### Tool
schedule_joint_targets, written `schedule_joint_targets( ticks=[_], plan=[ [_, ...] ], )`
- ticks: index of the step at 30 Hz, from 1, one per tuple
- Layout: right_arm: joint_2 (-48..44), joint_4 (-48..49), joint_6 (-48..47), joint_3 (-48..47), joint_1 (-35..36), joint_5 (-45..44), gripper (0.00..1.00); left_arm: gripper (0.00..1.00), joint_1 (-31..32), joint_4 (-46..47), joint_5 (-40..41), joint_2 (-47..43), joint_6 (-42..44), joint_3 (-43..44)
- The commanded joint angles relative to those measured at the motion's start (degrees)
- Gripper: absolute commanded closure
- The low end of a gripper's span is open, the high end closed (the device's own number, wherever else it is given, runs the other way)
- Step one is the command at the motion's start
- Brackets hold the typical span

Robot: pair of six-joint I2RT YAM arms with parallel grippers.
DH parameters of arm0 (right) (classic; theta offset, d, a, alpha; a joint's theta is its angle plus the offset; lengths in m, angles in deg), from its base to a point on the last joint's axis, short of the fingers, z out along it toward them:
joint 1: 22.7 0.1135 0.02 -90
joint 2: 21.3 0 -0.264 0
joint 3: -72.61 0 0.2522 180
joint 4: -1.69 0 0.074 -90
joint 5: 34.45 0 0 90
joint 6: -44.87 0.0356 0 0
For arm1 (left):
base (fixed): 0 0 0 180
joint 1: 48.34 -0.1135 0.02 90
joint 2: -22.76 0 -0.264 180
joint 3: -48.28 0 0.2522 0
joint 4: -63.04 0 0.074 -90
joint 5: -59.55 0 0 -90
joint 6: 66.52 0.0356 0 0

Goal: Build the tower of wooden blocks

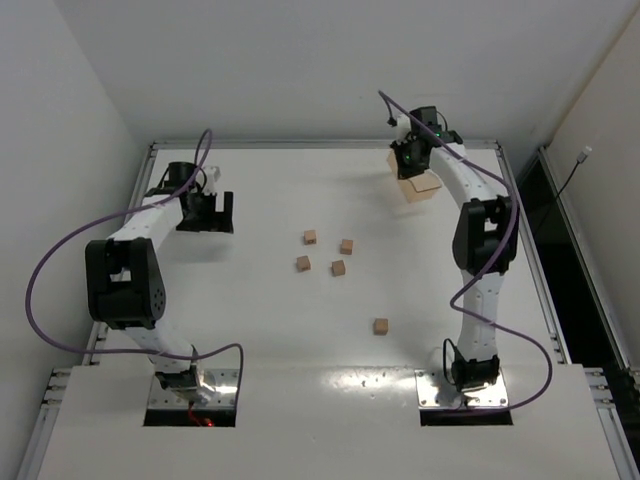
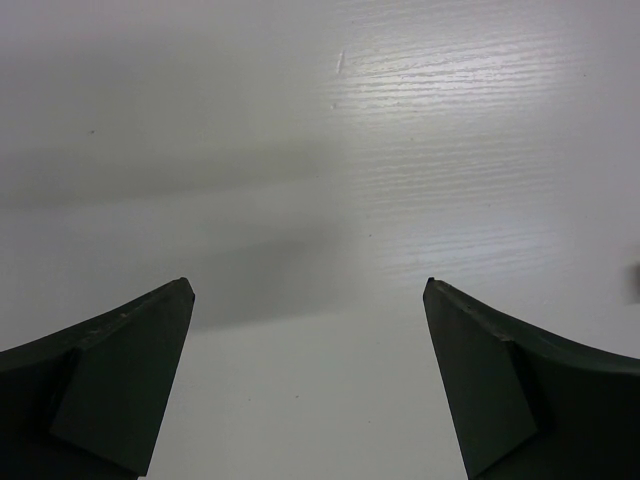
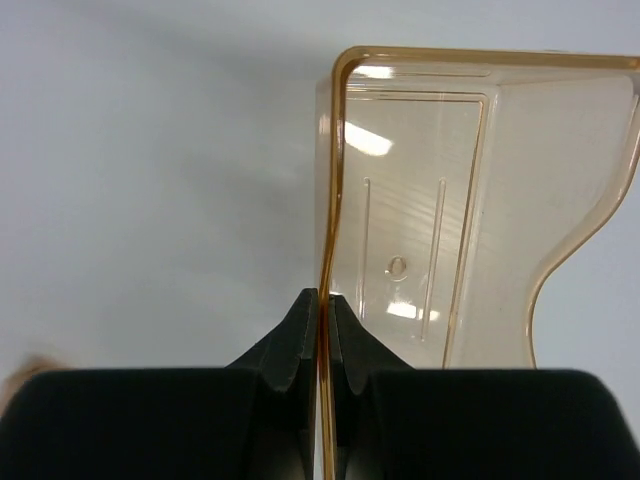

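Several small tan wood blocks lie singly on the white table (image 1: 250, 330): a loose cluster at the middle (image 1: 310, 237) (image 1: 346, 246) (image 1: 303, 263) (image 1: 338, 267) and one nearer the front (image 1: 381, 326). No tower of stacked cubes shows in any view. My left gripper (image 1: 207, 215) (image 2: 308, 285) is open and empty over bare table at the left, well left of the cluster. My right gripper (image 1: 410, 160) (image 3: 325, 300) is at the far right, shut on the side wall of the translucent orange tray (image 1: 421, 187) (image 3: 480, 200). The tray holds nothing.
A raised metal rail (image 1: 320, 144) frames the table's far edge and sides. Purple cables (image 1: 60, 245) loop beside both arms. White walls stand close behind and to the left. A blurred tan patch (image 3: 25, 365) shows low left in the right wrist view.
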Motion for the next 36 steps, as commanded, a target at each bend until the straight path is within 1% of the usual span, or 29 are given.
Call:
schedule_joint_targets(
  ticks=[1, 2, 3, 7, 10, 13, 16, 21, 24, 25, 26, 28, 29, 32, 35, 36],
  plan=[
    [-2.4, 2.2, -2.9, 0.7, -6.0, -19.3, 1.0, 0.01, 1.5, 1.1, 0.5, -0.1, -0.6, 2.2],
    [-1.5, 2.2, -1.4, 0.7, -7.1, -21.1, 1.0, 0.01, 1.6, 1.6, 0.5, -0.1, -0.6, 2.7],
    [-1.0, 2.2, -0.2, 0.7, -8.1, -25.7, 1.0, 0.01, 1.6, 1.7, 1.1, -0.1, -0.6, 2.7],
    [2.6, 1.3, 1.8, -3.0, -13.3, -27.2, 1.0, 0.01, 2.1, 1.7, 1.1, 0.5, -0.6, 3.3],
    [4.8, 1.3, 3.0, -5.8, -15.4, -24.4, 1.0, 0.01, 2.1, 1.7, 1.1, 1.2, -0.6, 4.3],
    [7.5, 1.3, 3.0, -8.4, -16.0, -22.1, 1.0, 0.01, 2.1, 1.7, 1.1, 2.3, -0.6, 5.0],
    [9.4, 1.3, 2.4, -9.2, -16.0, -20.5, 1.0, 0.01, 2.1, 1.7, 1.1, 2.3, -0.6, 5.0],
    [11.2, 3.0, 1.3, -9.2, -17.1, -15.0, 1.0, 0.01, 2.6, 1.7, 1.1, 2.8, -0.6, 5.6],
    [12.0, 3.0, 1.3, -10.9, -17.1, -14.2, 0.85, 0.01, 2.6, 1.7, 1.1, 2.8, -0.6, 5.6],
    [12.7, 3.0, 0.8, -11.4, -17.1, -14.2, 0.74, 0.01, 2.6, 1.0, 1.1, 3.4, -0.6, 5.6],
    [12.7, 3.0, 0.8, -11.4, -17.1, -14.2, 0.68, 0.01, 2.6, 1.0, 1.1, 3.4, -0.6, 6.1],
    [12.7, 3.0, 0.2, -11.4, -17.1, -13.2, 0.6, 0.01, 2.6, 1.0, 1.1, 3.4, -0.6, 6.1],
    [12.7, 3.0, 0.2, -11.4, -17.1, -13.2, 0.48, 0.01, 2.6, 1.0, 1.1, 3.4, -0.6, 6.1],
    [10.0, 3.6, -1.0, -9.6, -17.1, -11.2, 0.38, 0.01, 2.6, 1.0, 1.1, 3.4, -0.6, 6.1],
    [2.8, 6.7, -2.8, -3.3, -16.0, -7.3, 0.32, 0.01, 3.1, 1.0, 1.1, 2.7, -0.6, 6.1],
    [-2.1, 7.8, -3.4, 1.2, -15.5, -6.1, 0.3, 0.01, 3.1, 1.0, 1.1, 1.4, -0.6, 6.1]
  ],
)
